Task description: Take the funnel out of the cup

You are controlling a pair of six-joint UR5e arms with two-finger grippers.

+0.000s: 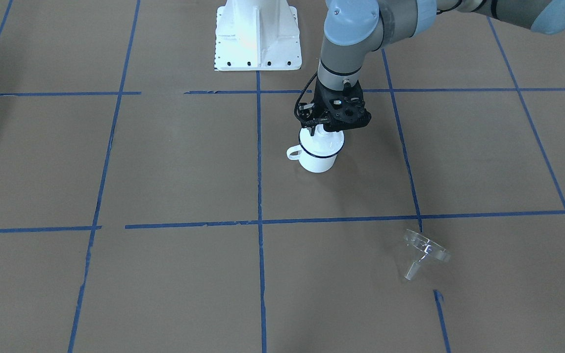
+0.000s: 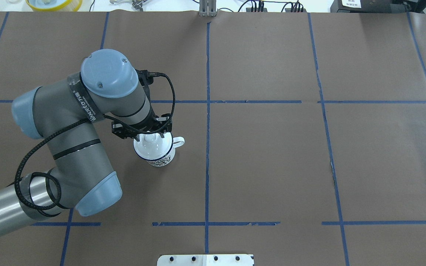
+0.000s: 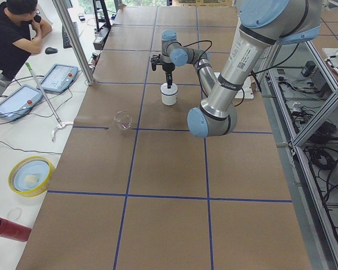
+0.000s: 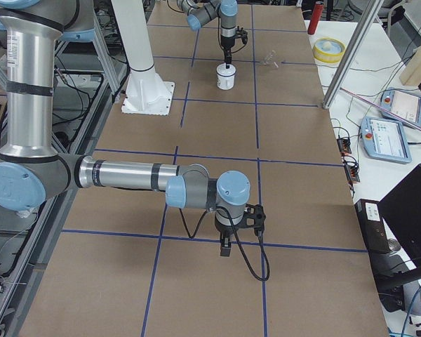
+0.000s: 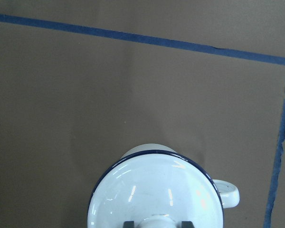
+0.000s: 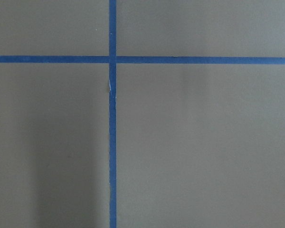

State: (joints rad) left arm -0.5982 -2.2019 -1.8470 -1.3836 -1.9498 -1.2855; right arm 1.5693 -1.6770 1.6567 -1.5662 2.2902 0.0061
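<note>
The left tool [image 1: 318, 130] hangs over the enamel mug [image 1: 318, 162], fingers [image 5: 128, 224] flanking the knob of its white lid [image 5: 152, 190]; whether it is clenched or not is unclear. If raised, a sticking lid could tip the mug. The clear funnel [image 1: 424, 252], wide-bowled and short-spouted, lies sideways on the surface [image 1: 165, 171], already out of the mug and well apart from the tool.
</note>
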